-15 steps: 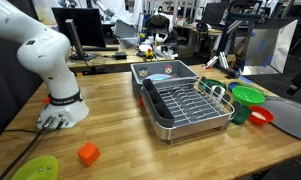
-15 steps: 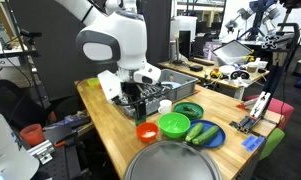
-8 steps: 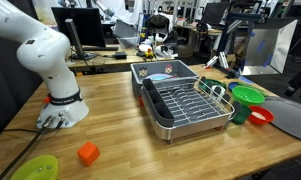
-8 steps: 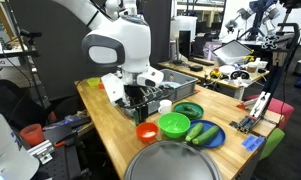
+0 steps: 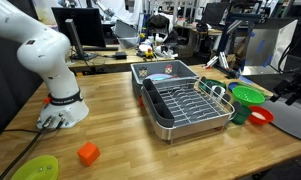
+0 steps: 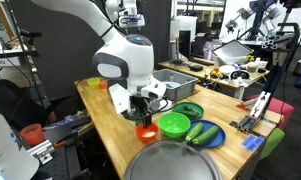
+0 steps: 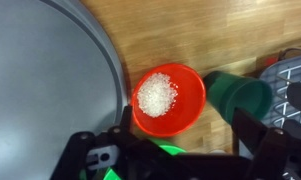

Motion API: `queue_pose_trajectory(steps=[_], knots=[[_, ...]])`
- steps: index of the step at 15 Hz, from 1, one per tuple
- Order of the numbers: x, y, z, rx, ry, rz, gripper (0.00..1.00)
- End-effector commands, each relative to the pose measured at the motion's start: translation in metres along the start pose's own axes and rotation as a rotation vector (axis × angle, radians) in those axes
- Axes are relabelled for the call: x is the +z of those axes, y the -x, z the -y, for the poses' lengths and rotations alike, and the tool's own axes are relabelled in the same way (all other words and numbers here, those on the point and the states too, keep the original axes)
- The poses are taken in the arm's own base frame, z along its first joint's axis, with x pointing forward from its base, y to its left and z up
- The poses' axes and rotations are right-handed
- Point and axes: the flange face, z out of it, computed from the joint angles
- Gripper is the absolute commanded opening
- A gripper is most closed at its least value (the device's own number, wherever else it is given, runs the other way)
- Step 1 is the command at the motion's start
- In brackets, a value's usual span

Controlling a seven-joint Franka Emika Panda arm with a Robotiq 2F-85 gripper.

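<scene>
Red bowl (image 7: 186, 110) holding white grains (image 7: 157, 94) sits on wooden table (image 7: 170, 30). Gripper (image 6: 143, 116) hangs directly above the bowl, jaws spread wide, gripping nothing. Green cup (image 7: 238, 95) just beside the bowl; grey round lid (image 7: 45, 80) just beside it, opposite side.

Red bowl (image 7: 190, 106), upright, partly filled

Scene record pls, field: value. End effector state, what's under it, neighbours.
end effector: open, holding nothing
directly under it: red bowl
bowl contents: white grains
contact with bowl: none visible
beside bowl, one side: dark green cup
beside bowl, opposite side: large grey round lid
surface: wooden table
nearby: lime green bowl, dish rack
</scene>
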Motion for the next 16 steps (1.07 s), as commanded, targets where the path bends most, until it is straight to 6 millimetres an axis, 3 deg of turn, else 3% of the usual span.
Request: queue_pose_trajectory(steps=[1, 7, 12, 13, 14, 16], knots=[[0.020, -0.017, -0.019, 0.049, -0.024, -0.044, 1.00], [0.061, -0.028, -0.051, 0.114, -0.040, -0.015, 1.00], [0.086, -0.034, -0.057, 0.114, -0.036, 0.019, 1.00], [0.088, -0.035, -0.057, 0.115, -0.037, 0.020, 0.94], [0.090, -0.036, -0.058, 0.116, -0.039, 0.022, 0.76], [0.092, -0.037, -0.061, 0.122, -0.041, 0.022, 0.60]])
